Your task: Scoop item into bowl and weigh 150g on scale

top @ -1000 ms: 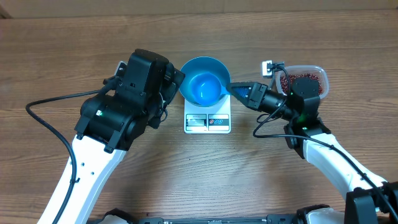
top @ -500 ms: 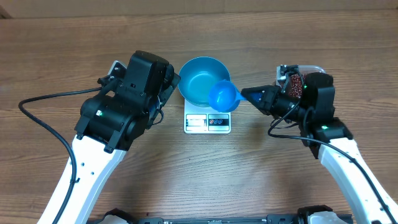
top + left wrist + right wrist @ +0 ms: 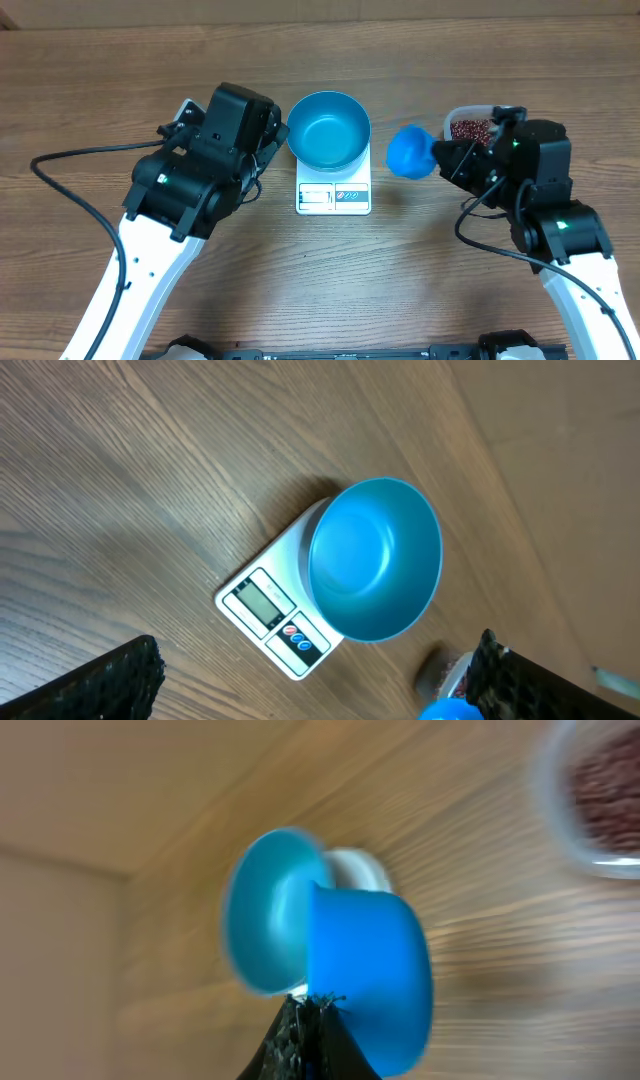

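Spread wide, the left gripper's (image 3: 315, 660) jaws hold nothing; the gripper hangs over the brown wood-grain table (image 3: 300, 290) just left of the bowl. The right gripper's (image 3: 447, 160) jaws are pressed together on the handle of a small bright-blue plastic scoop (image 3: 408, 152).

The round, deep teal-blue bowl (image 3: 329, 130) sits on the small flat white square scale (image 3: 333, 196), covering the platform's far part. Its inside looks smooth and bare in the overhead and left wrist views; no beans show there. To the right, the clear rectangular plastic tub (image 3: 452, 113) holds the heap of small dark red-brown beans (image 3: 472, 128).

A second ago the scoop was over the bowl. It has since swung right, clear of the scale, and now hangs between the scale and the tub, tipped on its side. The right wrist view is smeared by motion. This looks like a return trip for another load, with most of the weighing still ahead.

The scale's front strip carries a grey display window and three round marks, one red and two blue. No digits or lettering are legible.
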{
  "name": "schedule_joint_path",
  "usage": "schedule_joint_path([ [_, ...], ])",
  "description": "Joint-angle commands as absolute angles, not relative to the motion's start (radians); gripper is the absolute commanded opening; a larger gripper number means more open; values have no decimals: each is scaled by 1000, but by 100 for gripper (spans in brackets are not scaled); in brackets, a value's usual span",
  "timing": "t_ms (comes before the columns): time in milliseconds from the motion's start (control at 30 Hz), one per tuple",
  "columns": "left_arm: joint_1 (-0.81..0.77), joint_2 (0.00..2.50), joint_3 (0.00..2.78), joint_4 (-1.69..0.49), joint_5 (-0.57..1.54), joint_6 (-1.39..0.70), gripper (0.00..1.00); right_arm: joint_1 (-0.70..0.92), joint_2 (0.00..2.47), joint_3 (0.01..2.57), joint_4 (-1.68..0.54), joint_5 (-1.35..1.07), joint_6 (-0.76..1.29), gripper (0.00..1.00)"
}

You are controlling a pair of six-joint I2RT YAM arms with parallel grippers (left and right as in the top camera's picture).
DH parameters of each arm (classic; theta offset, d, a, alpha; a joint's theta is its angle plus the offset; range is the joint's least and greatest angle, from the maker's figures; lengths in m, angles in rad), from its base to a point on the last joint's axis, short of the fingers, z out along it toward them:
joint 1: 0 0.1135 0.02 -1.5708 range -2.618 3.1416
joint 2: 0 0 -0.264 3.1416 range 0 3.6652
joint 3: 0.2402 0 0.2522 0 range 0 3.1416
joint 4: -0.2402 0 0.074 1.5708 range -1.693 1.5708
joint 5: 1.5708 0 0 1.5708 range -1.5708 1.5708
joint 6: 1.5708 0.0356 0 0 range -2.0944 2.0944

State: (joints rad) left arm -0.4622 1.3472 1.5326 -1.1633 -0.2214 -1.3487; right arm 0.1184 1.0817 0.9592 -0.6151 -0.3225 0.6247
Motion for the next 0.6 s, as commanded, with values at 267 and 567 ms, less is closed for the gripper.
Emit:
schedule_joint_path([
  [267,-459,1481,1555,-1113,-70,-815,92,118,1051,1021,-702,232,693,4],
  [567,-475,1633,1555,-1107,134,-237,25,118,1051,1021,-660,332,735,4],
])
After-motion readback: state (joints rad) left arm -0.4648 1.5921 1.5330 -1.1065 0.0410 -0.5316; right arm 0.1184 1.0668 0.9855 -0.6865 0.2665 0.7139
